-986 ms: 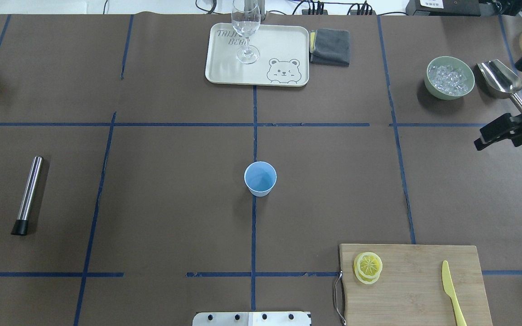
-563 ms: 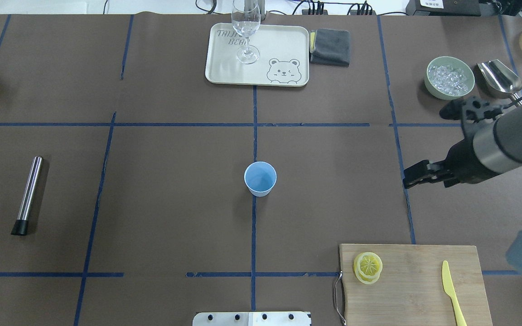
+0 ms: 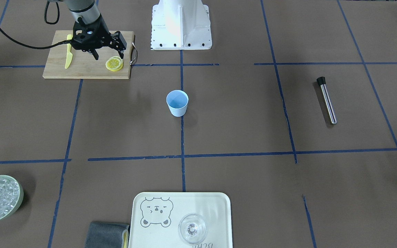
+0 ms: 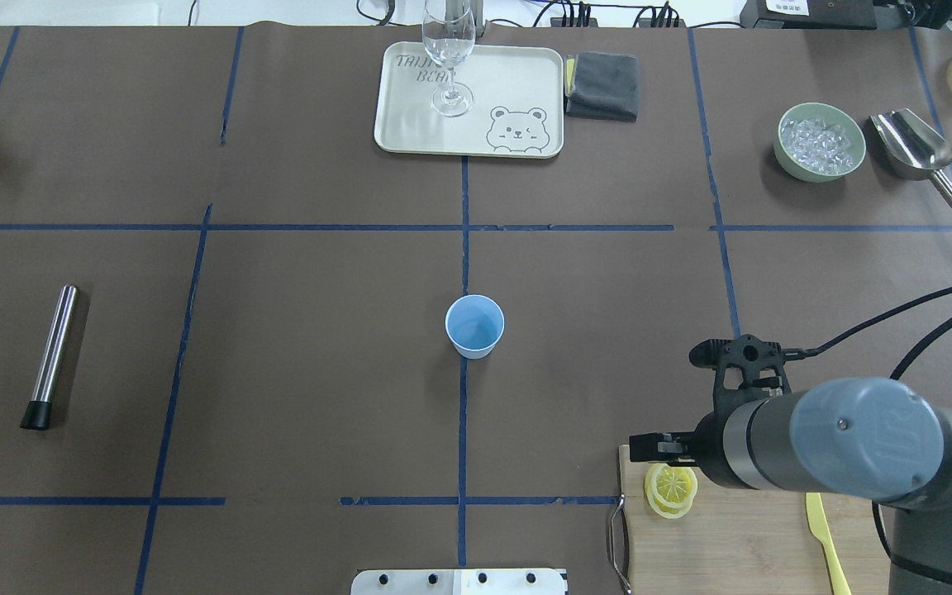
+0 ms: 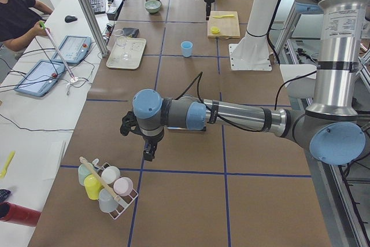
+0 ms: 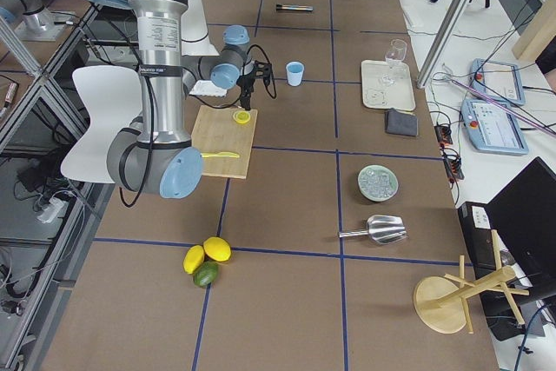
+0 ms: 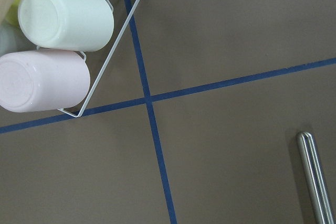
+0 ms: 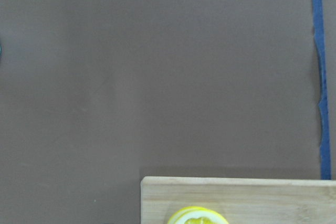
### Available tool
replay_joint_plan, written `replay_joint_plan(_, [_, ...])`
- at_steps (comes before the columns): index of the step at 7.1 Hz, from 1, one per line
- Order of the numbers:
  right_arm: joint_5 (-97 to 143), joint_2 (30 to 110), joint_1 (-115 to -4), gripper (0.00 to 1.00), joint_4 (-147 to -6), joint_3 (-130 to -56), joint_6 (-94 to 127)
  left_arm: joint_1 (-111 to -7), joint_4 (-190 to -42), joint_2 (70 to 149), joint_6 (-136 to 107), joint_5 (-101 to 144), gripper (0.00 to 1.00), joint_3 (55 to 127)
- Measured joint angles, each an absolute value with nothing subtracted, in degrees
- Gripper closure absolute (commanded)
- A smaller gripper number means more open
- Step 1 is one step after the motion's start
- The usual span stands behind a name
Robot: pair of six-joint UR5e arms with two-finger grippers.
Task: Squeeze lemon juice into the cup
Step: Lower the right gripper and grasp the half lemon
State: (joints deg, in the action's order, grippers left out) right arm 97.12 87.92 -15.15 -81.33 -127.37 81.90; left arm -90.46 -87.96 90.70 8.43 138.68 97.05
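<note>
The brown paper-covered table [image 4: 278, 330] is carrying everything, and the wooden cutting board [image 4: 740, 545] is sitting directly under the right claw [image 3: 109, 55], at the table edge nearest the robot. The right claw is hanging over the handle end of the board with its fingers pointing down and spread wide apart, gripping nothing. The left claw [image 5: 149, 153] is hovering far off at the table's other end, just beside a wire rack of pastel cups [image 5: 107, 186]. It is showing only in a side view, so whether it is open or closed cannot be told. The cup [image 3: 177, 102] is standing upright on the table well apart from the right claw, off the board, out ahead of the claw away from the robot's base and toward the robot's left, near the table's middle. The yellow plastic knife [image 3: 68, 51] is lying flat on the board on the claw's opposite side, toward the robot's right, clear of the fingers. The lemon [image 3: 114, 64], the top slice of a small stack, is lying flat on the board near the metal handle [image 3: 133, 53], almost straight below the spread fingers and nearer the finger on the cup's side. The claw is appearing to hang just above it rather than gripping it, and in the right wrist view only the slice's rim is peeking in at the bottom edge.
</note>
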Motion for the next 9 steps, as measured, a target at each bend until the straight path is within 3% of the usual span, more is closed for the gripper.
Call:
replay_joint_plan(6, [93.23,86.87,-10.10,0.02,-80.87,-121.09,82.95,-90.44,-88.21,90.70,8.41,138.69,0.00,97.04])
replay_joint_plan(8, [93.18,86.70,-9.89,0.12,-80.86,-120.34,82.80,-90.47,-88.24,90.70,8.36,138.69,0.00,97.13])
replay_joint_plan(9, [93.17,86.67,-9.89,0.22,-80.86,-120.21,82.79,-90.46,-88.26,90.70,8.35,138.69,0.00,97.15])
